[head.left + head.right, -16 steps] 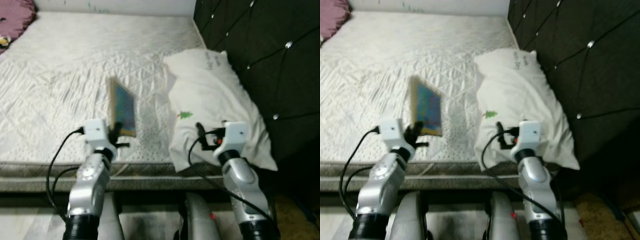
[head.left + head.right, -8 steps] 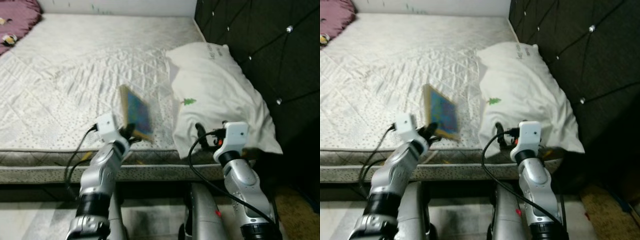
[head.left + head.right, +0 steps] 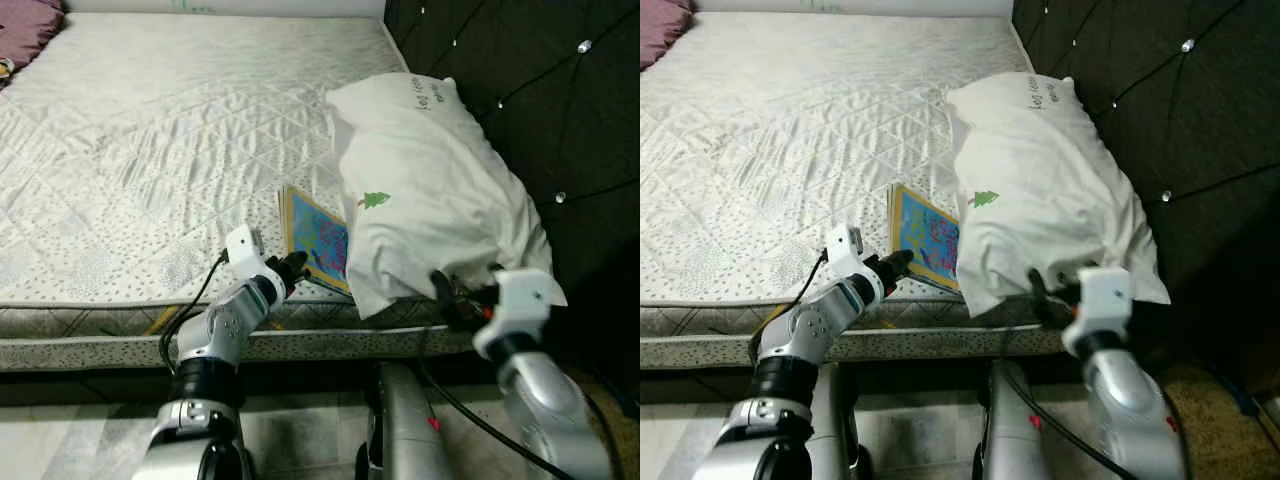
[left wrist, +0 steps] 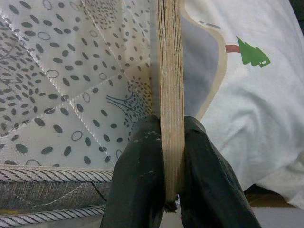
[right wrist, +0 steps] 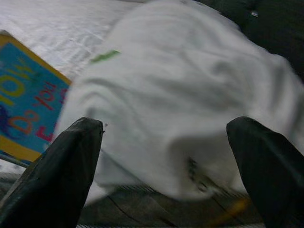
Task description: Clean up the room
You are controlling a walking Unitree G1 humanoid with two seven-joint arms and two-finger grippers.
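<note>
At the side of the bed, the left gripper (image 4: 172,159) pinches the bottom edge of a thin book (image 3: 318,240), which stands tilted on the mattress (image 3: 150,150) with its far side against the pillow (image 3: 430,190); the right gripper (image 5: 161,175) hovers spread wide in front of that pillow, holding nothing; the grip is on one corner only, so the book could twist out or slide off the mattress edge, and the pillow overhangs the edge near the dark headboard (image 3: 520,70) and might be knocked down; the left wrist view shows the book's layered edge, the right wrist view its blue cover lettering.
</note>
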